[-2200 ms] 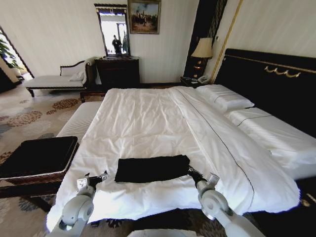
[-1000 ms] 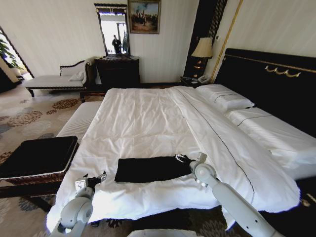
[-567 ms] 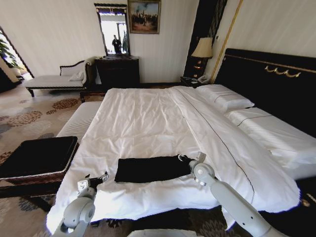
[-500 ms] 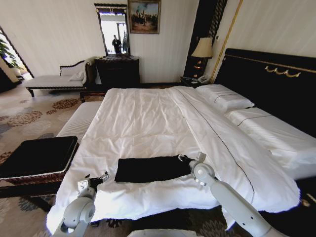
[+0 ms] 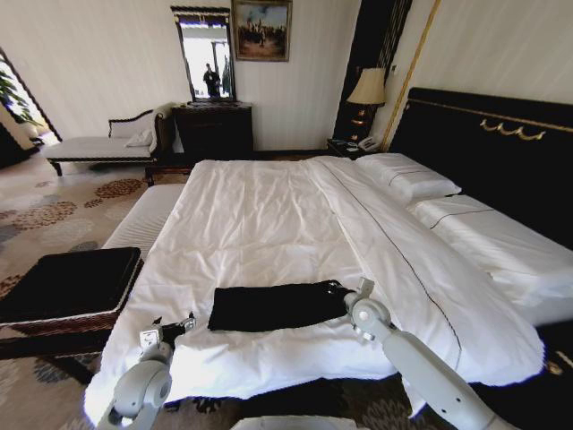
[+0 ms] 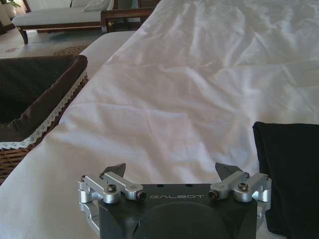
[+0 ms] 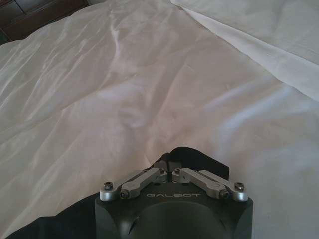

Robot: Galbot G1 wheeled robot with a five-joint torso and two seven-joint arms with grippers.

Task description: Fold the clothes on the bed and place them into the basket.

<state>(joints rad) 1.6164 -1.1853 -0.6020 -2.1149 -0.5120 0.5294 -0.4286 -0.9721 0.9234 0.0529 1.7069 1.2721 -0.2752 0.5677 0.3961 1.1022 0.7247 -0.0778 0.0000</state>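
Bed [image 5: 269,224], white. Basket [image 5: 67,282] stands beside its left edge. Folded black T-shirt [image 5: 276,306] lies near the bed's front edge. Right gripper [image 7: 169,167], jaws pinched on the shirt's right end. Left gripper [image 6: 172,172], jaws wide, near the front-left corner.

1. The black T-shirt [image 5: 276,305] lies folded into a flat, wide rectangle low in the frame's centre, near the foot edge of the bed; my right tool [image 5: 341,288] pinches its right end.
2. The bed [image 5: 269,215] is broad and white-sheeted, filling the frame's middle.
3. The basket [image 5: 67,285], black with a patterned brown rim, stands at lower left, beside the bed.
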